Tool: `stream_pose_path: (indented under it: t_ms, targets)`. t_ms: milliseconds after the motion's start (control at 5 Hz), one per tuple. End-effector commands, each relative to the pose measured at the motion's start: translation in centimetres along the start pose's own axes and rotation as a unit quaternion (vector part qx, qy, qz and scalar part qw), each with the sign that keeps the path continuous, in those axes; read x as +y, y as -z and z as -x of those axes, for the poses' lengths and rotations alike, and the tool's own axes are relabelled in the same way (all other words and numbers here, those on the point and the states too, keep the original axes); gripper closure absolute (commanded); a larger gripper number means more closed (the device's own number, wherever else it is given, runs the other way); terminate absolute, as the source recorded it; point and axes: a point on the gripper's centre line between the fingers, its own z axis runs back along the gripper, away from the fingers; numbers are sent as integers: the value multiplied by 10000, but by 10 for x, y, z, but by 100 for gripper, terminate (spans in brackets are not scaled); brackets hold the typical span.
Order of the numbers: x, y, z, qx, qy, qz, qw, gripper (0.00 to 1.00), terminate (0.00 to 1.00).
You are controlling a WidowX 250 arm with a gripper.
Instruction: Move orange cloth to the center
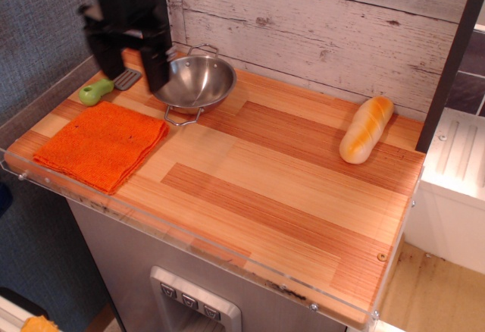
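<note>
The orange cloth (102, 145) lies folded and flat at the front left corner of the striped wooden countertop (258, 180). My gripper (135, 73) is black, blurred by motion, and hangs open and empty above the back left of the counter, behind the cloth and apart from it. Its fingers (158, 70) point down, one in front of the steel bowl's left rim. The center of the countertop (235, 167) is bare wood.
A steel bowl (194, 82) with wire handles stands at the back left, right of my gripper. A green-handled spatula (98, 90) lies behind the cloth. An orange-and-cream bread loaf (366, 129) lies at the back right. A clear plastic rim (189, 242) edges the counter.
</note>
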Motion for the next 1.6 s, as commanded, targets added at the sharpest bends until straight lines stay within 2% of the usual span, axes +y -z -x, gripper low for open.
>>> stream_pose_path:
  t_ms: [0,200,600,800,1000,1400]
  targets:
    - [32,6,25,-86,13,-227,9997,0,0]
    - [30,17,32,-63,36,-250,9997,0,0]
    - [23,57,37,358,142,-334,9987,0,0]
    - [19,67,37,532,236,-497,9971,0,0]
    - [10,74,39,641,257,-510,9963,0,0]
    - [-42,80,39,571,586,28,9966,0,0]
